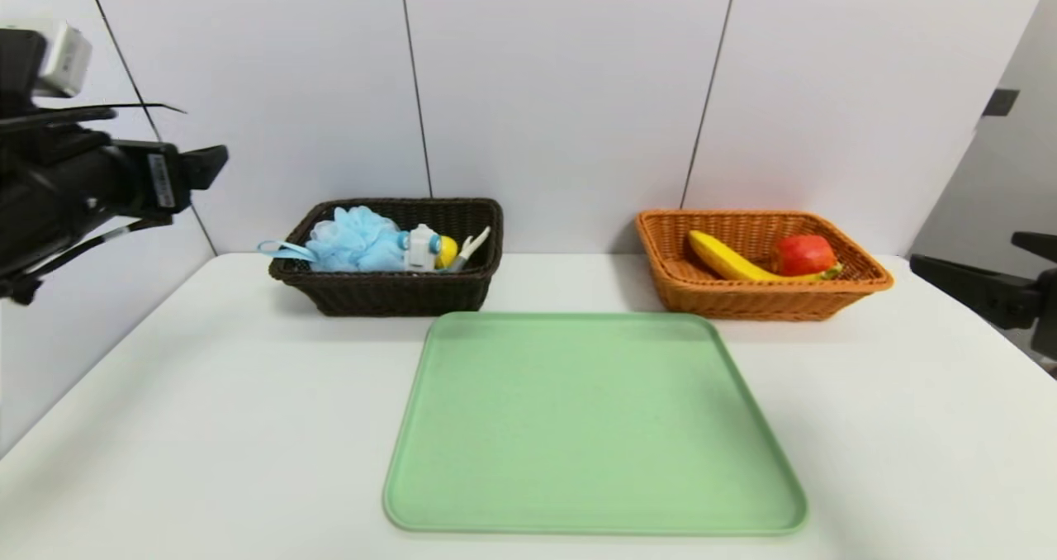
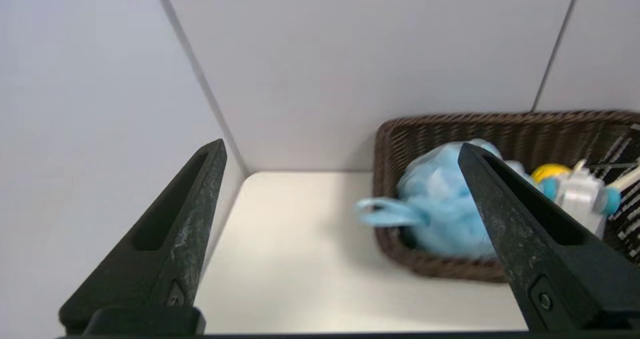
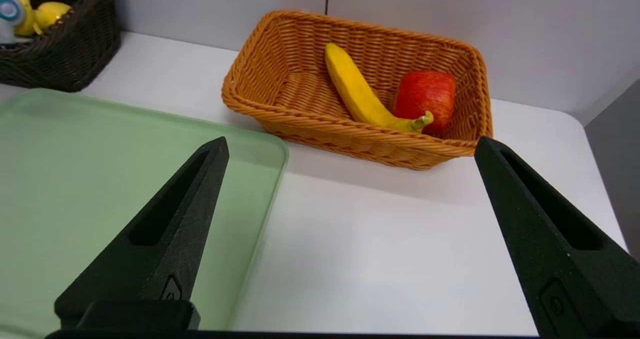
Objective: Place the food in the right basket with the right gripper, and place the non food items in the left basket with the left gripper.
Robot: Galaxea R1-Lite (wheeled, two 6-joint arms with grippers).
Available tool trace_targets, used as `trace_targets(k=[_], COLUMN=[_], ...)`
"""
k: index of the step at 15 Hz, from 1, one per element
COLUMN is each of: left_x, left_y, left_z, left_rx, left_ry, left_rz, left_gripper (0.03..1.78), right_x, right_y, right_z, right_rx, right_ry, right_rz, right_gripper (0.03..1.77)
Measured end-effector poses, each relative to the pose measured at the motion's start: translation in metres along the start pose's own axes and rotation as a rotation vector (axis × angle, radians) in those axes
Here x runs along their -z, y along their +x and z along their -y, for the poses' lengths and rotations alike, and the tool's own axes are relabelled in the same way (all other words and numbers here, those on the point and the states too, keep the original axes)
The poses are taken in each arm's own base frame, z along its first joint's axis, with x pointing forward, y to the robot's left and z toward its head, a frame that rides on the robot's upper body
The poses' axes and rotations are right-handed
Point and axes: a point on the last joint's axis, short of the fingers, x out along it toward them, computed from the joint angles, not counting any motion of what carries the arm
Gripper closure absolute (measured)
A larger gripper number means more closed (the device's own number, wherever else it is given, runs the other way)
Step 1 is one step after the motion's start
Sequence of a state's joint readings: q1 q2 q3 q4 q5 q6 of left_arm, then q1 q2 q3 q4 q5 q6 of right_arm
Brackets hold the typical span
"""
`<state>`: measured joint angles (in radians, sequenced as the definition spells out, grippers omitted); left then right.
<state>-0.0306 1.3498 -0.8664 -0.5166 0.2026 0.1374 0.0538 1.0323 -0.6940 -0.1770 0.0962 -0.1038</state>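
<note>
With both the left end effector [image 2: 340,154] and the right end effector [image 3: 350,144] wide apart and holding nothing, little can go wrong, unless the sponge's loop [image 1: 283,250], hanging over the dark basket [image 1: 388,294], snags a passing arm.

Work surface: a white table [image 1: 206,428] with a matte top and rounded far corners, butted against the rear wall. Rear wall [image 1: 561,89]: pale grey-white panels with thin dark vertical seams at 11 and 1 o'clock. A similar panel closes the 9 o'clock side. At 3 o'clock, a grey wall surface carries a small dark fitting [image 1: 1000,102]. Lighting even, shadows soft.
</note>
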Motion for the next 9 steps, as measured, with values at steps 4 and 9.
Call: trace_targets(k=[4, 9], left_x=[0.011, 0.044], left_y=[-0.076, -0.138], left_z=[-0.018, -0.027], left_rx=[-0.084, -0.11], left_ry=[0.011, -0.037], left_rz=[-0.024, 0.005], left_gripper=[0.14, 0.14], right_x=[0.0, 0.029], right_y=[-0.065, -0.124], right_z=[-0.004, -0.016], right_rx=[0.013, 0.017], right_ry=[0.002, 0.002], right_rz=[0.012, 0.047], right_gripper=[0.1, 0.1])
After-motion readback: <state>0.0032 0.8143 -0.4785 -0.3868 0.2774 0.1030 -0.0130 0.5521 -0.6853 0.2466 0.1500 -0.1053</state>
